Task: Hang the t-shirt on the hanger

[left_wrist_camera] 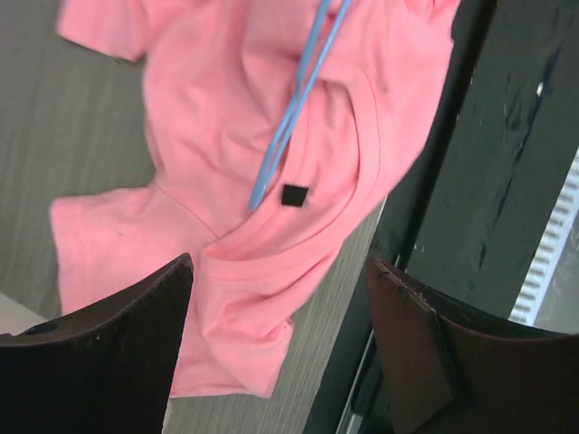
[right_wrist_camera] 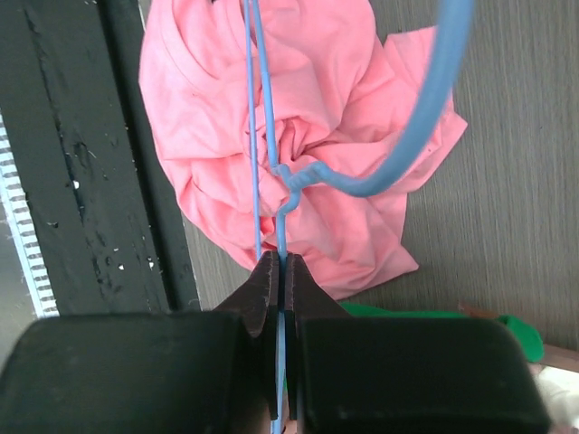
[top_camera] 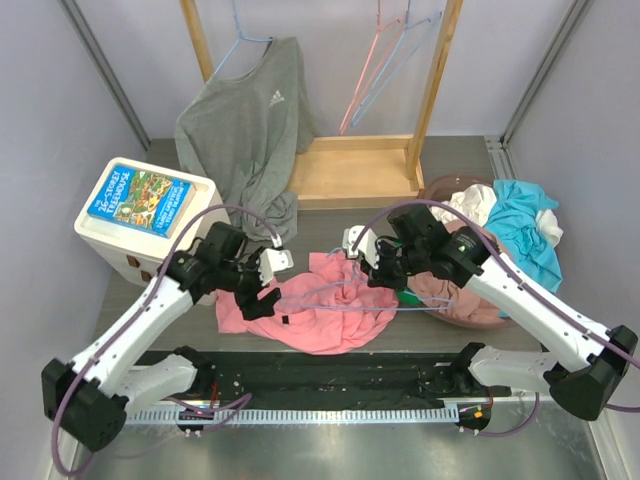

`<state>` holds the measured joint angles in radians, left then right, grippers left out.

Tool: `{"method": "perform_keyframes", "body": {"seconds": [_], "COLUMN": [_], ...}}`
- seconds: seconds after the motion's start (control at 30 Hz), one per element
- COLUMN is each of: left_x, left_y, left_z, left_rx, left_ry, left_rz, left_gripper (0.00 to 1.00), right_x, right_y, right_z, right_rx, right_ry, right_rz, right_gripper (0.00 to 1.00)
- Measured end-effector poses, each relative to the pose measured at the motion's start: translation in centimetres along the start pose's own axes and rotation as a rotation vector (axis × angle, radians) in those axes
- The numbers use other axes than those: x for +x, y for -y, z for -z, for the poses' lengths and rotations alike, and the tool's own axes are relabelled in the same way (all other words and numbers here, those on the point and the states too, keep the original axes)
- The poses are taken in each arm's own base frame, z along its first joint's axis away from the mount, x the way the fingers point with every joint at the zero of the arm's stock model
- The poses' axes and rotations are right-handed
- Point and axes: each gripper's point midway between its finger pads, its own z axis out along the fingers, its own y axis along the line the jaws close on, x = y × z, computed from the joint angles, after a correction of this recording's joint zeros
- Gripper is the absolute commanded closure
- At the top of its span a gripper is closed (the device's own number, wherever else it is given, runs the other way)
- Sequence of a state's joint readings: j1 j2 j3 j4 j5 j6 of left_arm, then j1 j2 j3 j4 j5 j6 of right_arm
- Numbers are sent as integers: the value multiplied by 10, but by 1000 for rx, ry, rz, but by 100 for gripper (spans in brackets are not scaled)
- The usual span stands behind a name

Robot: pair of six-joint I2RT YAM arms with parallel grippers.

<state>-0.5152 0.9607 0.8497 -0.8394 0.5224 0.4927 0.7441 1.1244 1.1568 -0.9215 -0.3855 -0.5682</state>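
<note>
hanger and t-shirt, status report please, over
Right claw shut on hanger wire near the hook. Left claw open above t-shirt, holding nothing. T-shirt crumpled on table, hanger held above it, not yet on. Basket beside right arm, not blocking.

Pale lilac walls [top_camera: 40,120], grey metal struts [top_camera: 104,68]. Grey wood-grain table [top_camera: 350,225]. Wooden rack [top_camera: 355,175] far centre, white box [top_camera: 100,245] left, black mat [top_camera: 330,375] near edge. Even light.

The grey wood-grain table [top_camera: 330,228] carries a crumpled salmon-pink t-shirt [top_camera: 320,315] near the front, a white box with a blue picture lid [top_camera: 140,210] at left, a wooden rack base [top_camera: 350,172] behind, and a brown clothes tub [top_camera: 452,183] at right.
</note>
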Motion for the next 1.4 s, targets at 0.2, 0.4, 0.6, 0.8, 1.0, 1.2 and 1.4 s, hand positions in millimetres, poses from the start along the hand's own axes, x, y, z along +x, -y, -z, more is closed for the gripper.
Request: {"method": "perform_keyframes", "body": {"seconds": [0.2,0.4,0.6,0.8,1.0,1.2,1.4], "left_x": [40,66,87,94,96,95,93], "left_y": [-10,-24,-43,-54,-56,-57,-52], "left_z": [-20,-30,-38,-47,-55,-61,-60], "left_rx": [121,155,180,186,209,225,250], "left_ry": [-218,-329,-372,-367,-358,-337,-316], "left_rz": [-12,-64,-46,-54,-66,-88,-113], "left_gripper": [26,33,34,35,43,78,98], "right_x": [13,17,17,15,9,3,7], "right_y": [5,5,10,15,14,6,0], "right_z": [-13,-12,-14,-15,-14,-16,-22], "right_rx": [-6,-6,-14,-30,-57,-108,-159], "right_ry": [-74,-84,-88,-82,-66,-50,-71], "right_rz": [-34,-82,-148,-217,-245,-262,-300], "right_gripper": [99,99,99,99,99,99,99]}}
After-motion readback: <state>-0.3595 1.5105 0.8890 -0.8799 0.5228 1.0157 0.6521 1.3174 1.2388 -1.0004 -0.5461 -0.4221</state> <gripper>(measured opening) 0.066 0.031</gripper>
